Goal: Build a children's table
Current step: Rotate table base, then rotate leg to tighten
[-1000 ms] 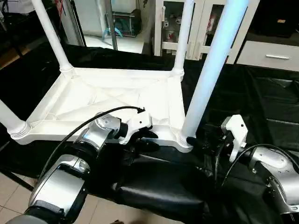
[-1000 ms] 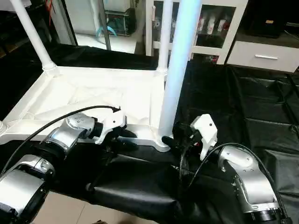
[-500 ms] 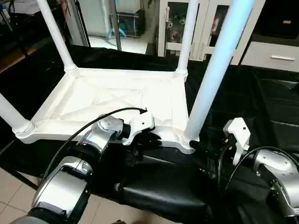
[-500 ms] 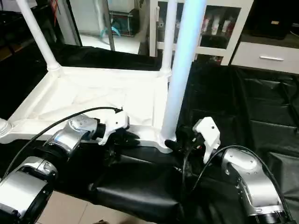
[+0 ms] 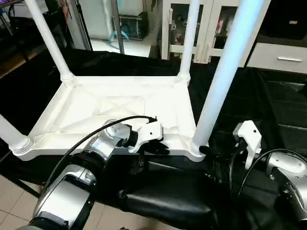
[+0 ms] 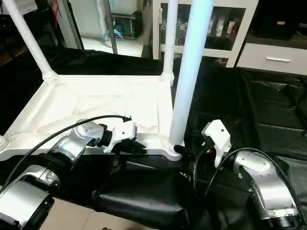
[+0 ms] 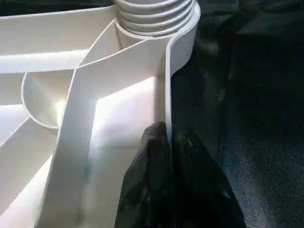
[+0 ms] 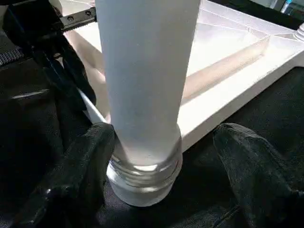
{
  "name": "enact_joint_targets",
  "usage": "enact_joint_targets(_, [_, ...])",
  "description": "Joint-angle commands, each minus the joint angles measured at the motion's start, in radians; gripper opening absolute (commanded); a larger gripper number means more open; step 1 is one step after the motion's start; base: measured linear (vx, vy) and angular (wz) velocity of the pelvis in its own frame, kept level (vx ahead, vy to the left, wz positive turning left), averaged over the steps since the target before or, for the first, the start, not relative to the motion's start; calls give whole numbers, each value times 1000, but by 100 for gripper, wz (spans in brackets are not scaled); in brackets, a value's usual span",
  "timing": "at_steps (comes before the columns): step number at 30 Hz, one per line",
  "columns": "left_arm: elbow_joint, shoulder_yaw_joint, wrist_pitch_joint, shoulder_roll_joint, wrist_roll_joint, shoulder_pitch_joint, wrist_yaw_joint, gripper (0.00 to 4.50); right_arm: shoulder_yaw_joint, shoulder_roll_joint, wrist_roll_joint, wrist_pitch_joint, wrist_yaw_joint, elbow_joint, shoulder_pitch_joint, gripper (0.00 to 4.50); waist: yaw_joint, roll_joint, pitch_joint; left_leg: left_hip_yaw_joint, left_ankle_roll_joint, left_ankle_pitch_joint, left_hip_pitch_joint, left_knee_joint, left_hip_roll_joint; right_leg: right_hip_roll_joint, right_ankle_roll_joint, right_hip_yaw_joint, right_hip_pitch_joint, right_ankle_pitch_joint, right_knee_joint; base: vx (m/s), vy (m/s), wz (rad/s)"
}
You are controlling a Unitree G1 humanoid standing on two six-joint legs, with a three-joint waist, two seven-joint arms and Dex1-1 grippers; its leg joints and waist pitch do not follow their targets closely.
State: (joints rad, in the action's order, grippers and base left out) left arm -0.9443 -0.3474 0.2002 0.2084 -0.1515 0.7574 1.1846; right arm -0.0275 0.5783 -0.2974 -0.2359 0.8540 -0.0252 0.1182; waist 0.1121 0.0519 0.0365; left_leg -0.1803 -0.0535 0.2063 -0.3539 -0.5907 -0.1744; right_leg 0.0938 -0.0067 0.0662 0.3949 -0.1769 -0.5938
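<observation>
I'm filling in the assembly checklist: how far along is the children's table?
Nearly finished. Done: the table top lies upside down on the black cloth with all four legs standing in its corner sockets. In hand: the left gripper is shut on the top's near rim, and the open right gripper straddles the base of the near right leg. Left: whether that leg is fully screwed in can't be told; the table is not yet turned upright.

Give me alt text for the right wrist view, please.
A white table leg stands upright in the corner socket of the upturned table top, between the right end effector's two open black fingers. The left end effector grips the top's near rim.
</observation>
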Motion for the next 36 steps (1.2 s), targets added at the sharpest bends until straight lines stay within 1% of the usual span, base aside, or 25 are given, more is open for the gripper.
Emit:
enact_joint_targets(1, [-58,-27,-43,-8,-46,-21,-55,47,0,1,9,-1,4,-5,24,366,2,-27,-48,20,77,208,0,76,-56,70,-206,-43,-46,-260,77,0,0,0])
enact_joint_targets(2, [-57,-27,-39,-5,-49,-20,-60,62,-2,0,10,-1,4,-5,24,366,3,-26,-48,19,77,213,2,76,-56,70,-206,-43,-44,-268,78,0,0,0])
enact_joint_targets(3, [-51,-28,-27,0,-53,-20,-72,70,-5,0,10,0,6,-7,26,366,4,-25,-43,18,70,245,6,79,-57,69,-197,-44,-39,-319,86,0,0,0])
enact_joint_targets(5, [-52,-28,-19,2,-55,-18,-81,81,-7,-1,11,1,7,-8,27,366,2,-24,-40,20,58,276,7,83,-56,71,-178,-44,-39,-380,92,0,0,0])
enact_joint_targets(6, [-52,-28,-18,2,-55,-17,-83,81,-7,-1,11,1,7,-9,28,366,0,-25,-39,23,51,288,6,86,-57,71,-166,-44,-41,-404,94,0,0,0])
enact_joint_targets(8, [-57,-27,-24,3,-54,-13,-73,81,-5,-1,8,-3,8,-3,26,366,-1,-22,-39,24,46,297,7,87,-56,71,-158,-45,-40,-420,97,0,0,0])
enact_joint_targets(9, [-58,-27,-27,5,-55,-12,-67,81,-5,-1,7,-4,8,0,25,366,-2,-24,-40,24,44,298,7,88,-56,71,-152,-46,-39,-421,97,0,0,0])
enact_joint_targets(10, [-60,-28,-31,5,-54,-11,-62,63,-4,-1,7,-4,8,3,22,366,-2,-19,-39,25,42,300,6,89,-55,71,-150,-46,-39,-424,97,0,0,0])
enact_joint_targets(11, [-62,-33,-34,9,-57,-11,-56,45,-4,-2,8,-3,8,4,18,366,-4,-22,-39,25,42,302,5,89,-56,71,-148,-45,-40,-426,98,0,0,0])
enact_joint_targets(12, [-62,-33,-34,9,-58,-11,-56,45,-4,-2,8,-3,8,4,18,366,-2,-13,-39,27,40,304,5,90,-56,72,-148,-45,-40,-428,98,0,0,0])
enact_joint_targets(13, [-61,-36,-44,11,-56,-14,-43,46,-4,-2,9,-3,6,4,16,366,-4,-16,-39,27,39,307,5,90,-56,72,-146,-45,-40,-429,99,0,0,0])
enact_joint_targets(17, [-52,-46,-81,23,-47,-19,26,6,-3,-3,9,-4,13,0,16,366,-6,-17,-42,27,43,285,0,90,-56,72,-160,-45,-43,-380,93,0,0,0])
enact_joint_targets(20, [-33,-59,-121,38,-39,-31,103,4,-11,12,2,-3,52,-2,16,366,-8,-16,-44,25,52,263,-2,89,-57,72,-184,-46,-45,-333,88,0,0,0])
enact_joint_targets(21, [-23,-61,-124,41,-35,-38,119,4,-17,17,3,-3,62,-1,15,366,-10,-15,-47,23,63,231,-2,86,-57,71,-204,-45,-47,-272,83,0,0,0])
enact_joint_targets(22, [-9,-60,-127,43,-27,-47,131,4,-28,22,10,4,73,1,13,366,-11,-15,-49,23,67,218,-3,84,-57,71,-213,-45,-49,-245,79,0,0,0])
enact_joint_targets(23, [18,-59,-128,45,-15,-62,148,4,-40,23,23,16,76,-3,13,366,-12,-14,-51,22,79,188,-5,81,-57,70,-229,-44,-52,-188,73,0,0,0])
enact_joint_targets(24, [40,-59,-131,47,-7,-73,160,4,-49,23,34,26,77,-7,12,366,-10,-17,-52,22,84,175,-3,79,-59,72,-237,-44,-52,-163,70,0,0,0])
enact_joint_targets(26, [112,-62,-130,50,6,-105,166,4,-81,24,58,50,99,-15,16,366,-9,-18,-53,19,112,128,-8,73,-57,73,-256,-42,-55,-96,62,0,0,0])
enact_joint_targets(27, [113,-62,-130,50,6,-105,166,4,-81,24,58,50,99,-15,16,366,-9,-21,-52,18,124,121,-9,72,-56,72,-256,-41,-56,-98,62,0,0,0])
enact_joint_targets(29, [174,-70,-131,57,9,-129,171,4,-105,25,51,39,144,-8,24,366,-4,-19,-53,18,131,124,-7,72,-60,72,-250,-40,-55,-134,62,0,0,0])
enact_joint_targets(30, [190,-74,-128,60,7,-135,175,4,-111,24,51,37,155,-10,32,366,-3,-23,-53,18,131,126,-6,73,-61,72,-248,-40,-54,-145,63,0,0,0])
enact_joint_targets(31, [201,-77,-127,61,6,-139,179,4,-115,23,51,38,161,-12,37,366,-1,-20,-52,17,130,128,-5,73,-61,71,-245,-41,-52,-155,64,0,0,0])
enact_joint_targets(33, [219,-80,-132,64,7,-148,187,4,-128,21,65,53,167,-30,57,366,2,-21,-51,17,123,135,-3,75,-62,69,-240,-41,-50,-178,65,0,0,0])
enact_joint_targets(34, [226,-82,-131,66,5,-151,186,4,-133,20,66,55,173,-37,64,366,4,-26,-50,17,116,146,-1,77,-63,70,-234,-42,-49,-194,66,0,0,0])
enact_joint_targets(36, [230,-82,-132,67,2,-152,180,4,-140,18,66,59,187,-50,79,366,6,-26,-50,18,105,157,-1,78,-63,71,-227,-43,-48,-219,67,0,0,0])
